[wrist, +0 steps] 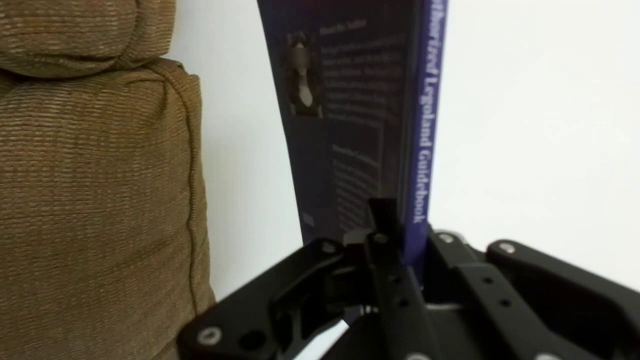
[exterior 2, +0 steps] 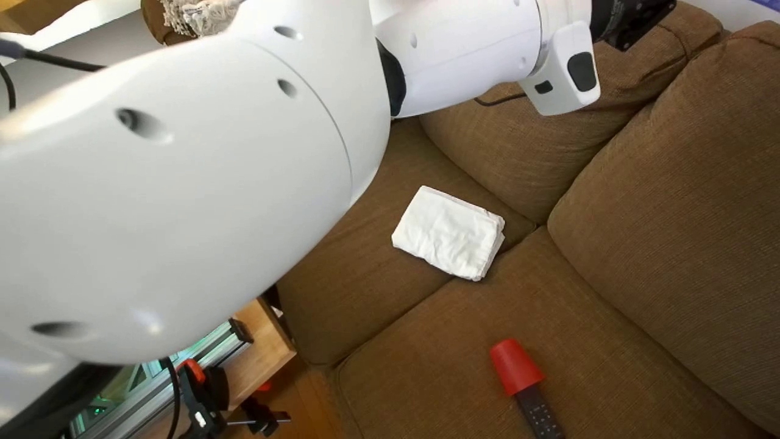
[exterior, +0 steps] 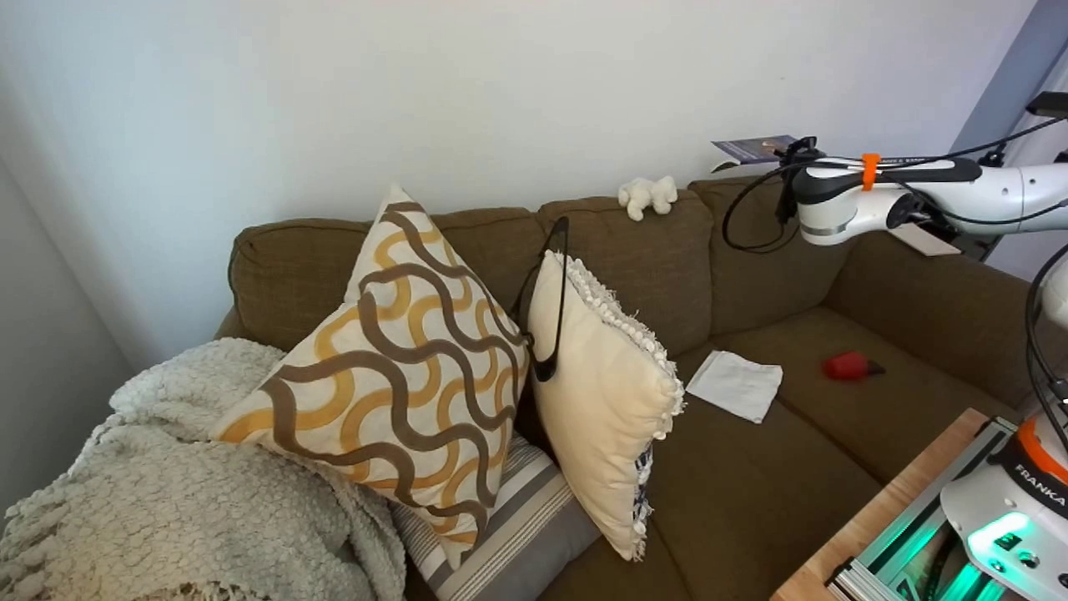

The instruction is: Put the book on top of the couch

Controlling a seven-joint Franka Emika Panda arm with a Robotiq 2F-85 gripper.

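Observation:
The book (exterior: 755,149) has a dark blue-purple cover and a purple spine. It is held roughly flat above the top of the couch back in an exterior view, close to the wall. Its spine and back cover fill the middle of the wrist view (wrist: 350,125); only a corner shows in an exterior view (exterior 2: 769,3). My gripper (wrist: 412,232) is shut on the spine end of the book, one finger on each side. It also shows in an exterior view (exterior: 797,154). The couch (exterior: 776,267) is olive-brown with thick back cushions, seen also in the wrist view (wrist: 100,200).
A white stuffed toy (exterior: 647,197) sits on the couch back, left of the book. A white folded cloth (exterior 2: 450,233) and a red object (exterior 2: 516,367) with a dark remote-like part lie on the seat. Patterned pillows (exterior: 400,351) and a fluffy blanket (exterior: 192,484) stand left.

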